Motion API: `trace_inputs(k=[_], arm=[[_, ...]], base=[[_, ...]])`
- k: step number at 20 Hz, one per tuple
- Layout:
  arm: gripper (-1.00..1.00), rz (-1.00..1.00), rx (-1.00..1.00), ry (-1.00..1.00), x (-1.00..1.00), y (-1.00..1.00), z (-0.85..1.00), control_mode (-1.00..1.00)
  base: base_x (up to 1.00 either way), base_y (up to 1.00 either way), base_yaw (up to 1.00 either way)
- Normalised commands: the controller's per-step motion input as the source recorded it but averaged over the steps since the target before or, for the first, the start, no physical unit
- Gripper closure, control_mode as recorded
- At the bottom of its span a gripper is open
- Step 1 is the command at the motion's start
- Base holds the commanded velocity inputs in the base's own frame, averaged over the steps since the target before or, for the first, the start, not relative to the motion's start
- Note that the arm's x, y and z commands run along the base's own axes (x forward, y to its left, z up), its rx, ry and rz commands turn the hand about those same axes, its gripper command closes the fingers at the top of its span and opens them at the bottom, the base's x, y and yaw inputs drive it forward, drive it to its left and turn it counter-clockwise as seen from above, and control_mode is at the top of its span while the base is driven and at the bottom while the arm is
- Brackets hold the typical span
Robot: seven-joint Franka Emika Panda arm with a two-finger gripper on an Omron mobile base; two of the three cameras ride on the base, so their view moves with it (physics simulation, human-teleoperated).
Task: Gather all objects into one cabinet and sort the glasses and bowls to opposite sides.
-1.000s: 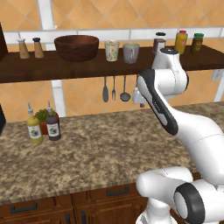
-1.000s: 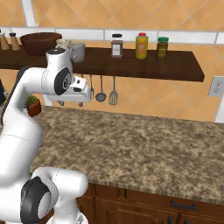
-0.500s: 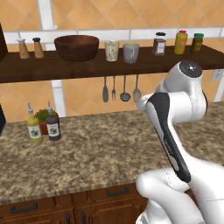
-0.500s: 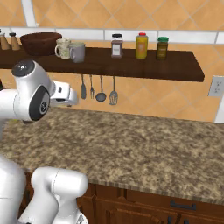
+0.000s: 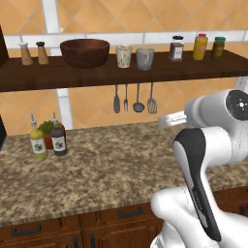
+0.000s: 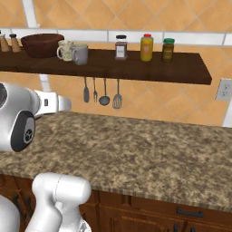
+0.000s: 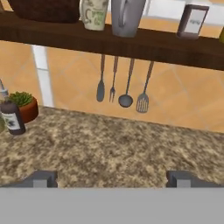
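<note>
**Q:** Since a second ago, what has moved?

**A:** The white arm has swung down and back from the dark-brown wall shelf (image 5: 121, 72); the shelf's contents have stayed put.

**Q:** Where are the task's things?

**A:** All on the shelf's left half. The dark wooden bowl (image 5: 84, 52) sits right of the salt and pepper shakers (image 5: 33, 53). Just right of the bowl stands the cream patterned cup (image 5: 124, 55), then a grey mug (image 5: 144, 58) close beside it. Three coloured-lid jars (image 5: 198, 47) stand further right.

**Q:** And the gripper?

**A:** The gripper (image 7: 112, 178) hangs over the granite counter (image 5: 106, 164), fingers wide apart, holding nothing. Utensils (image 7: 120, 87) hang under the shelf; sauce bottles (image 5: 47, 140) and a potted plant (image 7: 24, 104) stand far left.
</note>
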Motion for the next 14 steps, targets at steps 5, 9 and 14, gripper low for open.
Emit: trace_inputs(k=[5,9,14], arm=[[-1.00,0.00,0.00,-0.01,-0.05,0.01,0.00,1.00],[-1.00,0.00,0.00,0.00,0.00,0.00,0.00,1.00],[-1.00,0.00,0.00,0.00,0.00,0.00,0.00,1.00]], base=[[-0.50,0.09,0.00],[-0.99,0.35,0.00],[-0.65,0.81,0.00]])
